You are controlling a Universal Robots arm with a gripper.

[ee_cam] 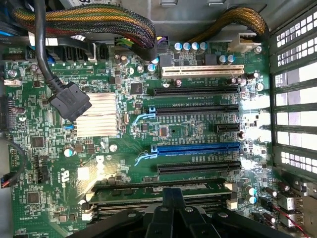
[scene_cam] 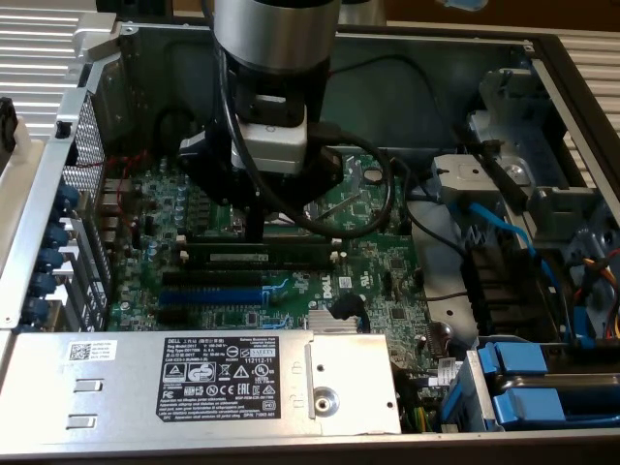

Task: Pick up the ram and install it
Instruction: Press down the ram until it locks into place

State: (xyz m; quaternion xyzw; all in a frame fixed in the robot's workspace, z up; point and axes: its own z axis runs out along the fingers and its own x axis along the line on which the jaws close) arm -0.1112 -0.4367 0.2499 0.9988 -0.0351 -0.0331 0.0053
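Observation:
The ram [scene_cam: 260,258] is a long dark-green stick with a white label. It lies along the black memory slots on the motherboard [scene_cam: 378,262], between their white end clips. In the wrist view the ram [ee_cam: 129,191] runs crosswise just under the fingers. My gripper [scene_cam: 254,234] comes straight down onto the middle of the slots with its fingers shut together into one narrow black bar. Its tip [ee_cam: 171,197] is on or just above the ram's top edge; I cannot tell whether it touches.
A blue expansion slot [scene_cam: 211,294] and black slots lie just in front of the ram. A silver heatsink [scene_cam: 334,324] and the grey power supply [scene_cam: 194,380] stand nearer. Braided cables [ee_cam: 84,20] and a black plug [ee_cam: 72,102] hang over the board. Blue drive brackets [scene_cam: 528,383] sit at the exterior view's right.

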